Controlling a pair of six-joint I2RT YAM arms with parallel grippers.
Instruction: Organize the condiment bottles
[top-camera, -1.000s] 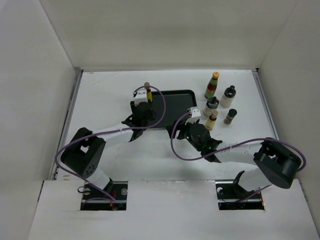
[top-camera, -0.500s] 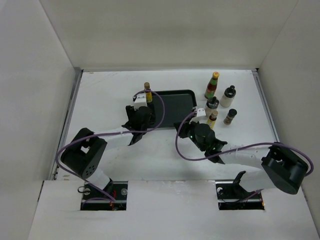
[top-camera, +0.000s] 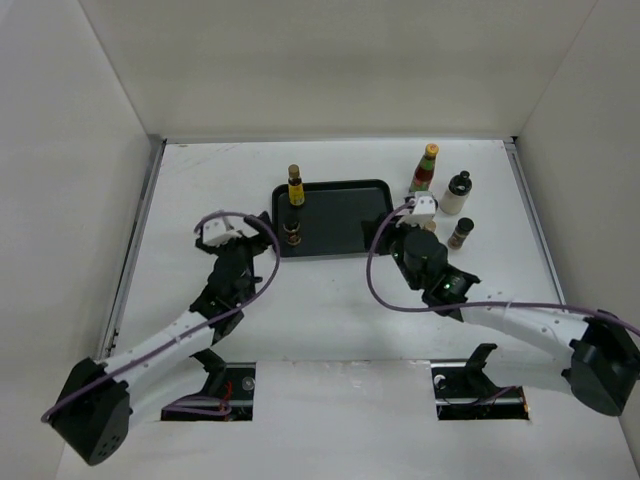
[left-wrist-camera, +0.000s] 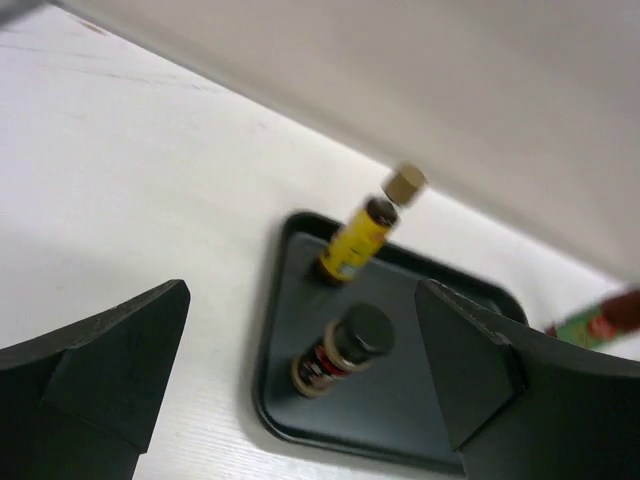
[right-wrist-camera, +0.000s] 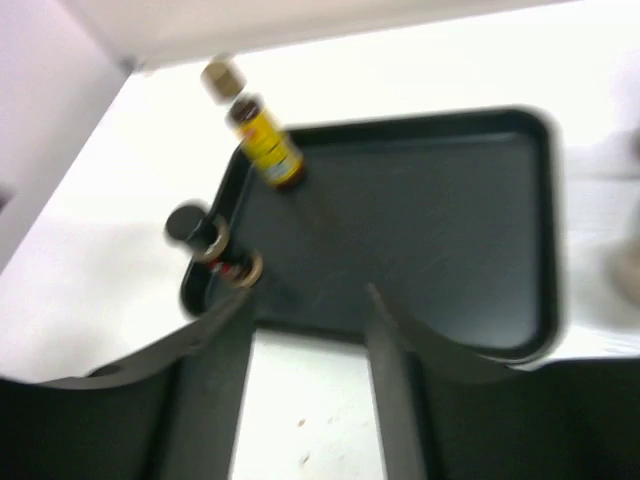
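Observation:
On the black tray (top-camera: 345, 215) stand two condiment bottles: a yellow-labelled bottle (top-camera: 295, 187) (left-wrist-camera: 358, 238) (right-wrist-camera: 266, 148) at its back left and a short dark spice jar (top-camera: 292, 233) (left-wrist-camera: 345, 350) (right-wrist-camera: 212, 245) at its front left. Right of the tray stand a yellow-capped bottle (top-camera: 424, 170), a white black-capped bottle (top-camera: 456, 193) and another short dark jar (top-camera: 461, 232). My left gripper (top-camera: 232, 240) (left-wrist-camera: 300, 300) hangs wide open, left of and in front of the tray, holding nothing. My right gripper (top-camera: 398, 232) (right-wrist-camera: 308, 300) is open over the tray's front right edge, with only table and tray between its fingers.
White walls close in the table on the left, back and right. The right arm's head (top-camera: 415, 255) stands close against the group of bottles right of the tray. Purple cables loop off both arms.
My left gripper let go of the yellow-labelled bottle on the tray, opened wide and pulled up and to the left. My right gripper moved right, toward the bottle group.

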